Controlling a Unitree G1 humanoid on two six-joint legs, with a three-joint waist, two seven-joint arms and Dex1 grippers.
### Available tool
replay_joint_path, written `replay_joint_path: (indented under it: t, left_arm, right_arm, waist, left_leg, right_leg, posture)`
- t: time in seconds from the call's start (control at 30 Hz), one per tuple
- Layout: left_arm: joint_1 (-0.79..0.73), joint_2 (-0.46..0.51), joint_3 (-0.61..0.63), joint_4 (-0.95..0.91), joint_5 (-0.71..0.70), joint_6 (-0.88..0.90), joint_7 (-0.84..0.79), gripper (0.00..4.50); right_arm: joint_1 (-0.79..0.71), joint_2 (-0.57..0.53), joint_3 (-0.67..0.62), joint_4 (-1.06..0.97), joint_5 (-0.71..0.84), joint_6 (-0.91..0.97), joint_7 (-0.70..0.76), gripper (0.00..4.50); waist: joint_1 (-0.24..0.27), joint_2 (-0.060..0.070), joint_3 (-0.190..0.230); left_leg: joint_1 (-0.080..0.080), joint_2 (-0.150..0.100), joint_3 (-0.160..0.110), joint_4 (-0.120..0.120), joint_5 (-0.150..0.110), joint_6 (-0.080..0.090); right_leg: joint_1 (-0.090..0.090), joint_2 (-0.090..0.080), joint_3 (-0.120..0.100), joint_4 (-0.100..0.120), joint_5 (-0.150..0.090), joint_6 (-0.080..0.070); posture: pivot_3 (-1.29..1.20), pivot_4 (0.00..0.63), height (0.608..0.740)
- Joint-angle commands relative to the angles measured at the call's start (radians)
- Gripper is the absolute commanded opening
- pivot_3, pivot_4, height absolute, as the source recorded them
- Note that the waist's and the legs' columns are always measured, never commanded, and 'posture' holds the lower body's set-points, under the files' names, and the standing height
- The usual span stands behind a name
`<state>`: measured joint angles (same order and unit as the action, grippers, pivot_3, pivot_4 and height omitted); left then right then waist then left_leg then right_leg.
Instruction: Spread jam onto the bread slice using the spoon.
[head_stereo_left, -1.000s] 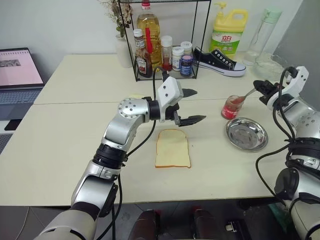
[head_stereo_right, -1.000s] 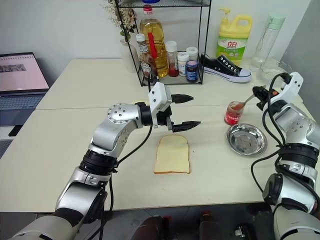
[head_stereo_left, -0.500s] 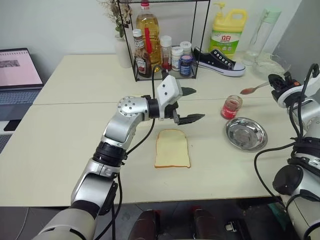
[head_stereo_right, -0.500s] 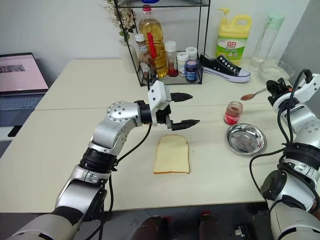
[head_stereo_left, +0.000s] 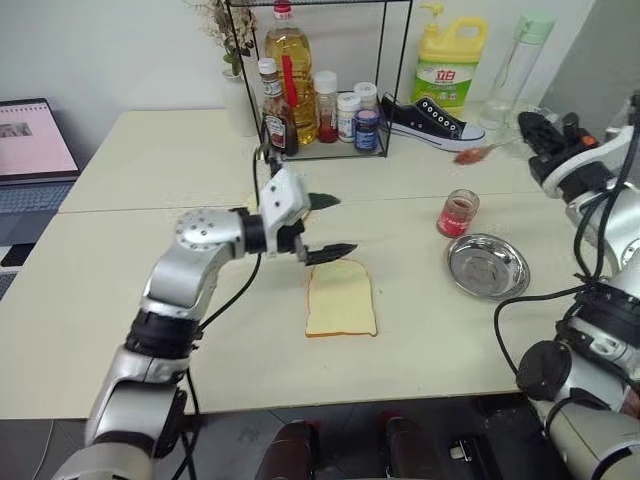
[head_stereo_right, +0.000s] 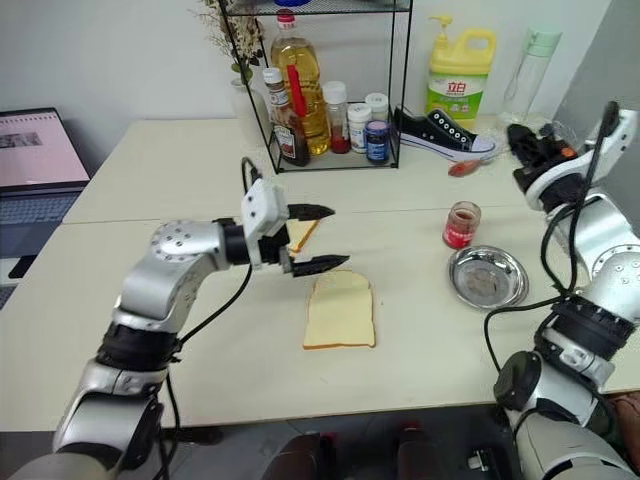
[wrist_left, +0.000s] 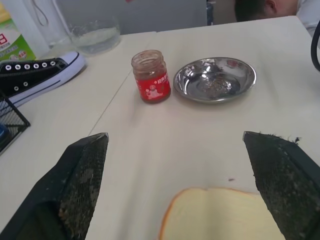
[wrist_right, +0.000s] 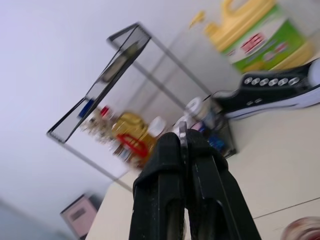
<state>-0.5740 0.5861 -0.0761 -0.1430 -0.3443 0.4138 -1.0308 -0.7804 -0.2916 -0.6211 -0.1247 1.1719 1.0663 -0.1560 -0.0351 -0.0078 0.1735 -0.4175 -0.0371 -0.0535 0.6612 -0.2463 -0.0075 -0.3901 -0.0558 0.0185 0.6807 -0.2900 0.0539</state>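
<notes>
One bread slice (head_stereo_right: 340, 311), bare, flat on the cream table (head_stereo_right: 420, 350) near its front middle; no jam on it yet.

One spoon (head_stereo_right: 468, 166), pinched by the handle in the right gripper (head_stereo_right: 527, 143), fingers pressed together on it; its bowl carries a red load of jam and hangs in the air above the table beyond the jam jar (head_stereo_right: 460, 224), well apart from the bread.

One left gripper (head_stereo_right: 314, 238), fingers spread wide and empty, hovering just behind the bread's far edge.

Status, as judged: scooping done; carrying over and spreading both left.

Surface: pale table top, steel dish (head_stereo_right: 489, 276) beside the jar.

Room: wire rack (head_stereo_right: 320, 90) of bottles at the back, black sneaker (head_stereo_right: 441, 135), yellow detergent jug (head_stereo_right: 461, 68), laptop (head_stereo_right: 38, 165) at the far left, plain wall behind.
</notes>
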Motion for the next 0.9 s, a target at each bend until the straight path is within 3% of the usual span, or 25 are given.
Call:
replay_joint_path:
  t: [0.03,0.37,0.6,0.9]
  left_arm:
    - [0.093,0.046,0.098,-0.158,-0.070,0.085,0.051,4.50]
    - [0.542,0.094,0.199,-0.457,-0.121,0.135,0.155,4.50]
    - [0.781,0.096,0.281,-0.574,-0.161,0.139,0.201,4.50]
    - [0.797,0.126,0.325,-0.530,-0.160,0.109,0.197,4.50]
  right_arm:
    - [0.036,0.014,0.118,-0.137,0.072,0.044,0.001,0.02]
    - [0.167,0.008,0.403,-0.232,-0.015,0.010,0.169,0.02]
    - [0.277,-0.074,0.716,-0.254,-0.288,-0.125,0.434,0.02]
    - [0.293,-0.047,0.877,-0.128,-0.574,-0.363,0.595,0.02]
  waist:
    - [0.001,0.000,0.000]
    - [0.007,0.000,0.000]
    - [0.006,0.000,0.000]
    - [0.010,-0.001,-0.001]
  left_leg:
    - [0.000,0.000,0.000,0.000,0.000,0.000]
    - [0.001,-0.001,-0.001,0.000,0.000,0.000]
    - [0.001,-0.001,-0.002,0.000,0.000,0.000]
    - [0.001,-0.002,-0.003,0.000,0.000,0.000]
  right_leg:
    - [0.000,0.000,0.000,0.000,0.000,0.000]
    - [0.001,-0.001,0.000,-0.001,0.000,0.000]
    - [0.001,-0.001,-0.001,-0.001,0.000,0.000]
    - [0.002,-0.001,-0.002,-0.001,0.000,-0.001]
  posture:
    - [0.00,0.150,0.740]
    - [0.00,0.150,0.740]
    - [0.00,0.150,0.740]
    - [0.00,0.150,0.740]
